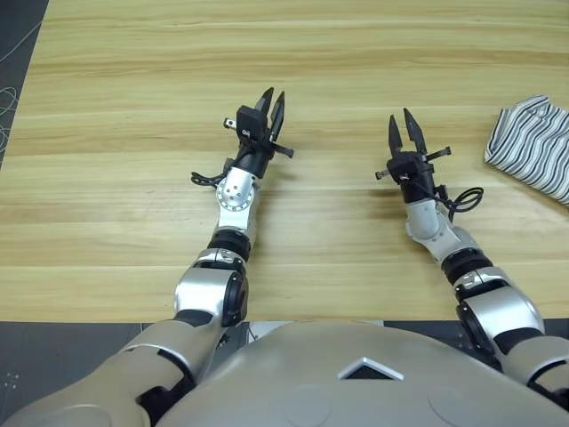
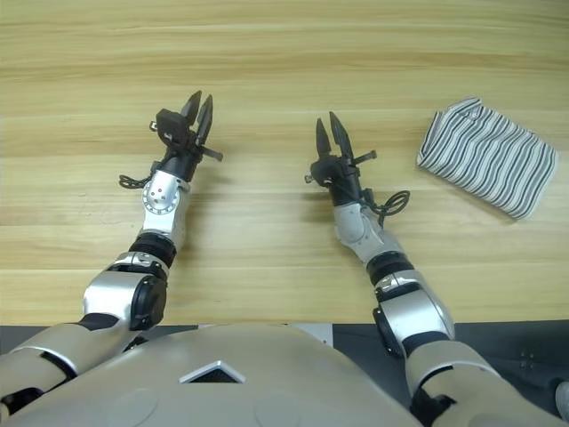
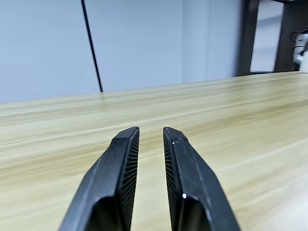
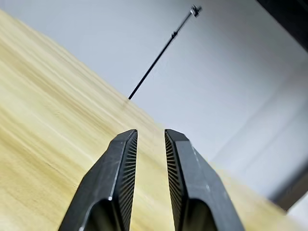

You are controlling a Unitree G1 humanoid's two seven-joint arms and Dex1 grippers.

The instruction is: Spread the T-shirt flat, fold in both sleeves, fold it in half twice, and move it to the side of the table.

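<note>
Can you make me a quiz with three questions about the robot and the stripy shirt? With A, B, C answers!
1. Where is the T-shirt?
A) on the robot's right side of the table
B) on the floor
C) hanging on a wall

2. What does it look like?
A) plain red
B) dark and white stripes
C) yellow dots

3. The left gripper and right gripper are:
A) squeezing the shirt
B) holding a cup
C) empty, fingers apart

Answers: A, it lies folded beyond the right gripper. B, the stripes show clearly. C, there is a gap between each pair of fingers and nothing in it.

T-shirt point(image 1: 533, 142), cropped at right edge
</note>
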